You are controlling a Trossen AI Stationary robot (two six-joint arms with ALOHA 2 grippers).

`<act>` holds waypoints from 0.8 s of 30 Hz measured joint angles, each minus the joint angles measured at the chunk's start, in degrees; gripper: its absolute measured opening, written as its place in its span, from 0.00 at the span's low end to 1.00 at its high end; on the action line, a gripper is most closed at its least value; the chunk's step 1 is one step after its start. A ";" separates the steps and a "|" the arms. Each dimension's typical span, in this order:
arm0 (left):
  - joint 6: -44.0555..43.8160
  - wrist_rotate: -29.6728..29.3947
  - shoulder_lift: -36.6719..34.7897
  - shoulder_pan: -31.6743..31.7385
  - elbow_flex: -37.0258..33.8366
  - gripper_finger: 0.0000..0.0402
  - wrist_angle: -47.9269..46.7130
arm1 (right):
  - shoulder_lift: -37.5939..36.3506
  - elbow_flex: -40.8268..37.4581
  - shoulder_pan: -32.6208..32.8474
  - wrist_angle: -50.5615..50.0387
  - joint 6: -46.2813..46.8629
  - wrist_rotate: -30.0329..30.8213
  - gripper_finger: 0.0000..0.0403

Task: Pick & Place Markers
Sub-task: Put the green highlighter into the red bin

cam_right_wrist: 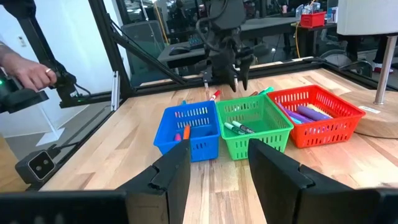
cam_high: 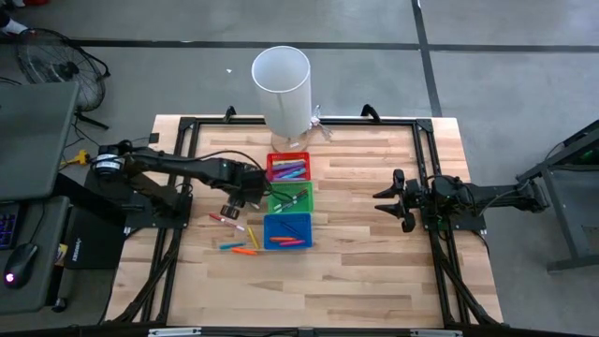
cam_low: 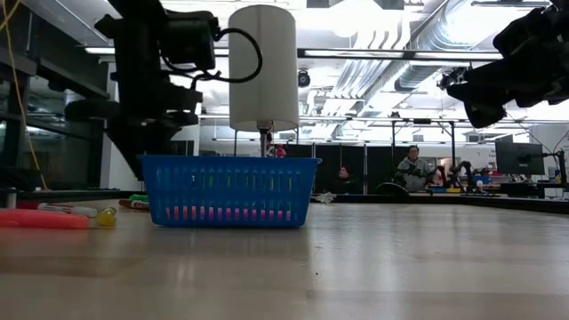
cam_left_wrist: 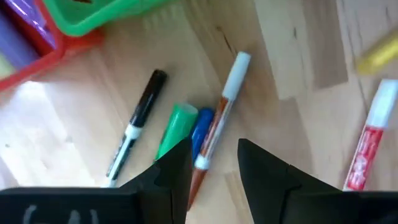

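Observation:
Several markers lie flat on the wooden table left of the three bins: a black-and-white one point(cam_left_wrist: 137, 121), a green one point(cam_left_wrist: 176, 127), a blue one point(cam_left_wrist: 202, 127), an orange-and-white one point(cam_left_wrist: 219, 121) and a red-and-white one point(cam_left_wrist: 368, 146). More markers lie inside the red bin point(cam_high: 288, 167), green bin point(cam_high: 288, 198) and blue bin point(cam_high: 287, 229). My left gripper point(cam_left_wrist: 214, 168) hangs open above the loose markers, pointing down, fingers point(cam_right_wrist: 231, 76) apart with nothing between them. My right gripper point(cam_high: 388, 201) waits open at the table's right side, pointing level toward the bins.
A tall white cylinder point(cam_high: 281, 89) on a stand rises at the table's far edge behind the red bin. More loose markers point(cam_high: 239, 248) lie nearer the front, left of the blue bin. A person's hand point(cam_right_wrist: 31, 71) shows beyond the table's front edge.

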 joint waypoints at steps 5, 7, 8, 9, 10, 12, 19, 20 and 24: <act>5.61 0.41 0.03 2.54 0.06 0.31 1.62 | 0.35 0.00 -0.02 0.03 -0.05 0.00 0.37; 6.85 0.41 0.03 3.71 0.08 0.31 2.34 | 0.65 0.00 0.00 0.05 -0.05 0.01 0.37; 7.49 0.41 0.03 4.25 0.08 0.31 2.08 | 0.72 0.00 -0.02 0.02 -0.07 0.01 0.37; 8.24 0.43 0.03 4.75 0.08 0.31 1.98 | 0.70 0.00 -0.01 0.02 -0.05 -0.02 0.37; 9.08 0.49 0.03 5.35 0.07 0.31 1.97 | 0.73 0.00 0.00 0.07 -0.07 -0.01 0.37; 11.42 1.02 0.03 6.44 -0.21 0.31 2.34 | 0.86 0.00 -0.02 0.02 -0.07 0.00 0.37; 20.38 1.61 0.03 8.16 -3.44 0.31 5.26 | 0.87 0.00 0.00 0.02 -0.07 0.01 0.37; 21.20 1.28 0.05 8.27 -3.76 0.31 5.32 | 0.87 0.00 0.00 0.02 -0.07 -0.02 0.37; 22.16 0.16 0.06 9.05 -4.62 0.31 6.43 | 0.87 0.00 -0.02 0.02 -0.08 0.00 0.37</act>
